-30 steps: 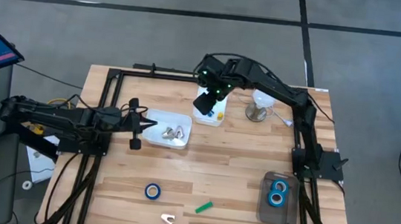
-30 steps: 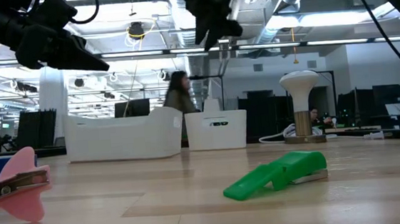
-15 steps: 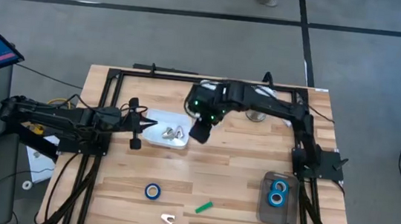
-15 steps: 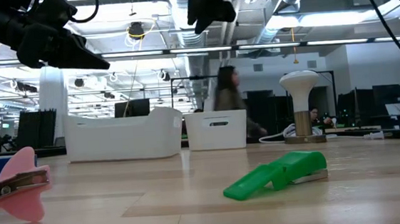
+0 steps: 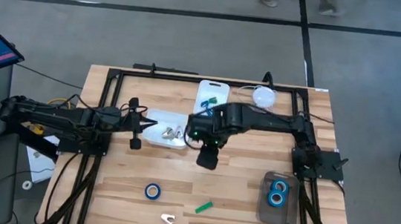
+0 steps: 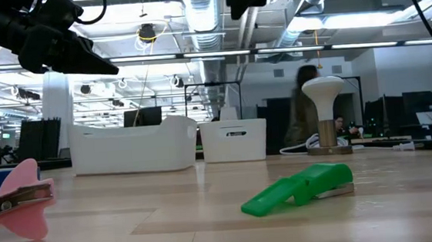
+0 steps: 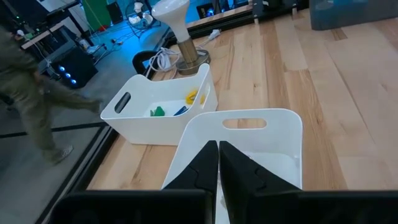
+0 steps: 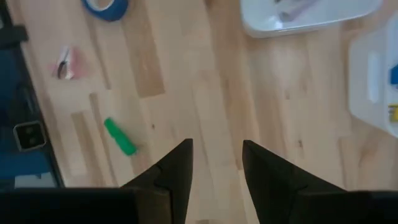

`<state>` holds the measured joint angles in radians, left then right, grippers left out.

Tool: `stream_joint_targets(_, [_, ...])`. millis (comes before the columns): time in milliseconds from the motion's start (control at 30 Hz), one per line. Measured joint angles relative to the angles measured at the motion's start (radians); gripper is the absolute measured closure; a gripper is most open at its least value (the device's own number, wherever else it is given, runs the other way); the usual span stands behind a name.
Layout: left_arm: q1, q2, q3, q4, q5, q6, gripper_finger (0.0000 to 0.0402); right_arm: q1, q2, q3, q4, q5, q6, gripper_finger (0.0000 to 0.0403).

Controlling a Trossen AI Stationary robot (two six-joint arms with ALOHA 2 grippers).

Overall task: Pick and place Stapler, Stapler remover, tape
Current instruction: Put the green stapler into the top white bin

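Observation:
A green stapler (image 5: 204, 207) lies on the table near the front edge, with a pink staple remover (image 5: 168, 218) beside it and one blue tape roll (image 5: 152, 190) flat on the wood. In the right wrist view the stapler (image 8: 120, 137), the remover (image 8: 65, 60) and the tape (image 8: 106, 7) all show below. My right gripper (image 5: 207, 159) hangs open over the table's middle, pointing down, with nothing between its fingers (image 8: 180, 163). My left gripper (image 5: 152, 127) is shut and hovers at the left rim of a white tub (image 5: 168, 135).
The white tub holds metal staple removers. A second white tub (image 5: 213, 95) and a white lamp (image 5: 263, 96) stand at the far edge. A grey tray (image 5: 279, 217) at the near right holds two blue tape rolls. A person walks in the room behind.
My right gripper has swung from over the far white tub toward the table's near edge, out over the bare middle of the table, rolling a little as it went. The left arm has kept still.

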<state>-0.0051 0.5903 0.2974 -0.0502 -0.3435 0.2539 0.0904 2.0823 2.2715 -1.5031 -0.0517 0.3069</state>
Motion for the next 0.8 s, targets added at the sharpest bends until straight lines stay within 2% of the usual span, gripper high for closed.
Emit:
stream_joint_targets(567, [0.0, 0.0, 0.0, 0.0, 0.0, 0.0, 0.0394, 0.18, 0.0, -0.017, 0.055, 0.004, 0.023, 0.0272])
stream_joint_targets(800, [0.0, 0.0, 0.0, -0.001, 0.0, 0.0, 0.0394, 0.25, -0.001, -0.03, 0.081, 0.135, 0.042, 0.0272])
